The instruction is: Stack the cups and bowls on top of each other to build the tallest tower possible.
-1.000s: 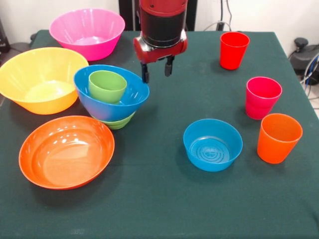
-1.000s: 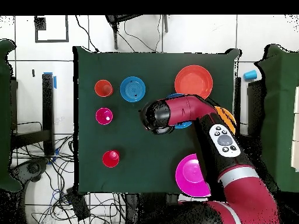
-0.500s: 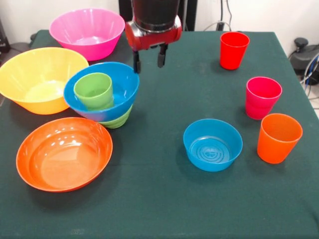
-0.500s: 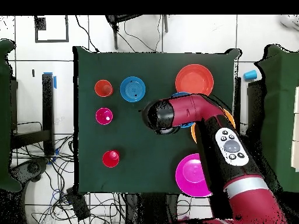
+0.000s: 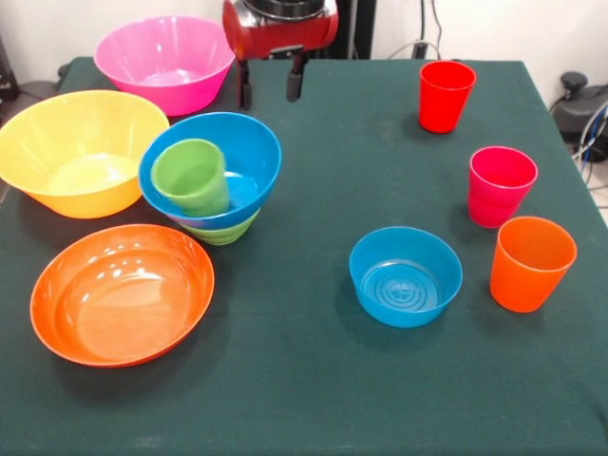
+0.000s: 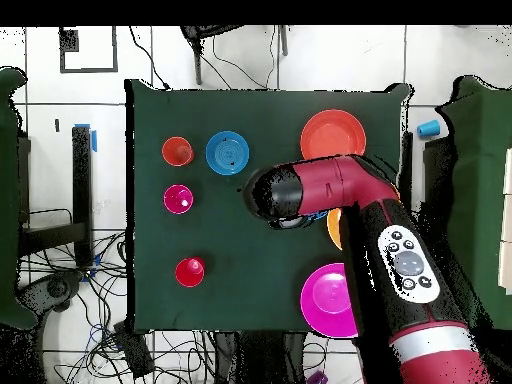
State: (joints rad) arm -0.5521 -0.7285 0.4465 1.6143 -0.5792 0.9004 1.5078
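Observation:
The tower is the wide blue bowl (image 5: 237,157) resting tilted on the small green bowl (image 5: 225,231), with the light green cup (image 5: 191,177) leaning inside it. My gripper (image 5: 269,88) is open and empty, above and behind the tower, apart from it. The red cup (image 5: 446,95), magenta cup (image 5: 500,185) and orange cup (image 5: 531,263) stand upright at the right. The small translucent blue bowl (image 5: 406,275) sits in the middle. In the overhead view my arm (image 6: 330,195) hides the tower; the small blue bowl (image 6: 227,152) and the red cup (image 6: 190,271) show.
The big yellow bowl (image 5: 81,147) touches the tower's left side. The big pink bowl (image 5: 166,59) is at the far left by my gripper. The shallow orange-red bowl (image 5: 122,290) lies in front of the tower. The table's right edge runs near the orange cup.
My gripper rose and drew back toward the pedestal, staying open. The blue bowl with the green cup rocked left, then back, and the cup now leans more.

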